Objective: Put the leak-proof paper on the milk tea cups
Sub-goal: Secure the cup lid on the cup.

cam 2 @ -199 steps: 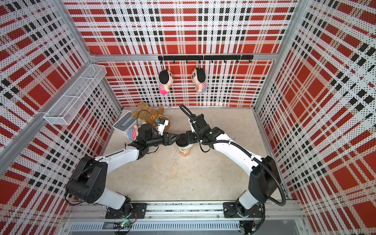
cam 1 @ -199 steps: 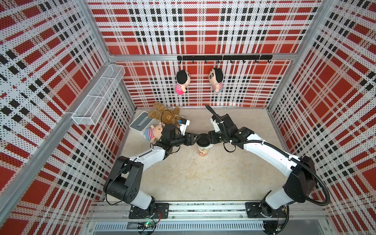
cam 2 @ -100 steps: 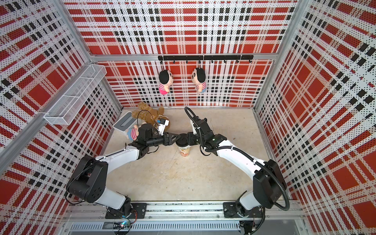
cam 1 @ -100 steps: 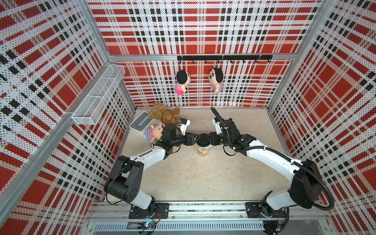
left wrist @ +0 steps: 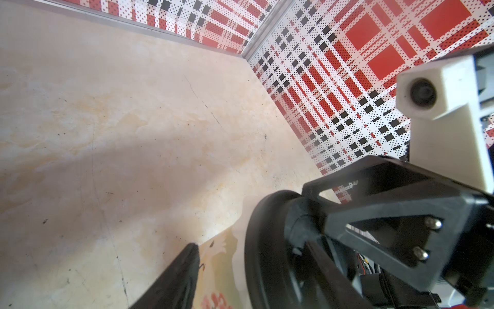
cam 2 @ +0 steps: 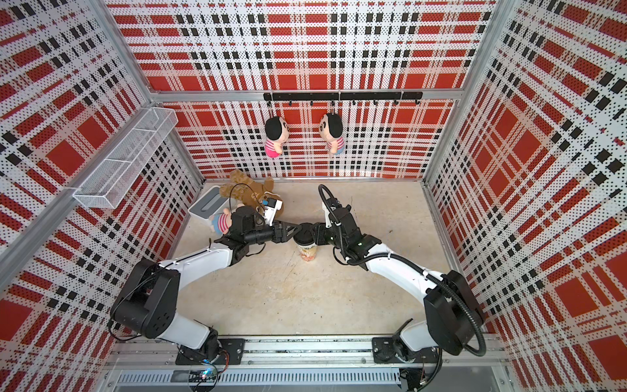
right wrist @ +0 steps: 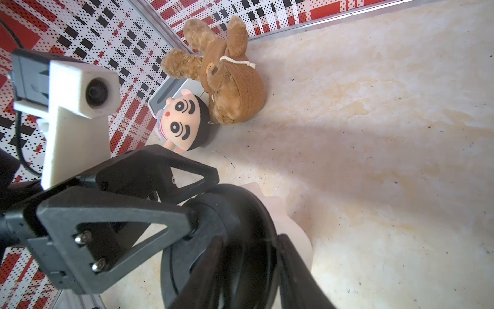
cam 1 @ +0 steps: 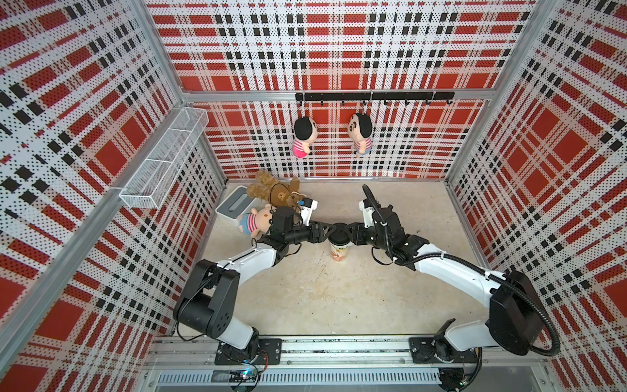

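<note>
The milk tea cup stands upright mid-floor, white with orange-red print. A black round lid sits on its mouth. The leak-proof paper shows as a wavy white edge sticking out under the lid. My left gripper reaches in from the left with its jaws apart. One finger rests on the lid top, the other lies along the cup wall. My right gripper comes from the right, its fingers closing at the edge of the lid.
A white box with a grey slot, a brown teddy bear and a striped doll crowd the back left corner beside my left wrist. Two dolls hang from a hook rail on the back wall. A wire basket is mounted on the left wall.
My right gripper has tilted and dropped slightly, and its jaws have narrowed at the edge of the lid. The left arm and the cup have stayed put.
</note>
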Robot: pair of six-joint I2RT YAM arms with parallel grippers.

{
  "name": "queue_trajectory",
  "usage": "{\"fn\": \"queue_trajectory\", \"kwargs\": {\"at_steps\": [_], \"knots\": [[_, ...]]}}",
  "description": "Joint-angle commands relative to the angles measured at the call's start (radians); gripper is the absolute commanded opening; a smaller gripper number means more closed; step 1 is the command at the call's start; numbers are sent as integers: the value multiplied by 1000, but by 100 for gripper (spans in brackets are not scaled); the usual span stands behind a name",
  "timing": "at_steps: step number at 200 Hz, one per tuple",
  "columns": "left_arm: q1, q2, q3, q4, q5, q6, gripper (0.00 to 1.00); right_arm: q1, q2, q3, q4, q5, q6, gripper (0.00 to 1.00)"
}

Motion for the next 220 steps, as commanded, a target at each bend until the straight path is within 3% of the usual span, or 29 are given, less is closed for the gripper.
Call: {"fn": "queue_trajectory", "kwargs": {"at_steps": [1, 157, 192, 220], "knots": [[-4, 53, -31, -174, -65, 43, 65, -32, 73, -127, -290, 45, -4, 34], [-1, 58, -37, -175, -73, 38, 68, -41, 147, -353, -64, 0, 89, 31], [-11, 54, -36, -186, -80, 47, 69, -41, 123, -289, -96, 2, 78, 31], [-13, 55, -45, -195, -93, 47, 68, -41, 103, -129, -215, 7, 2, 41]]}}
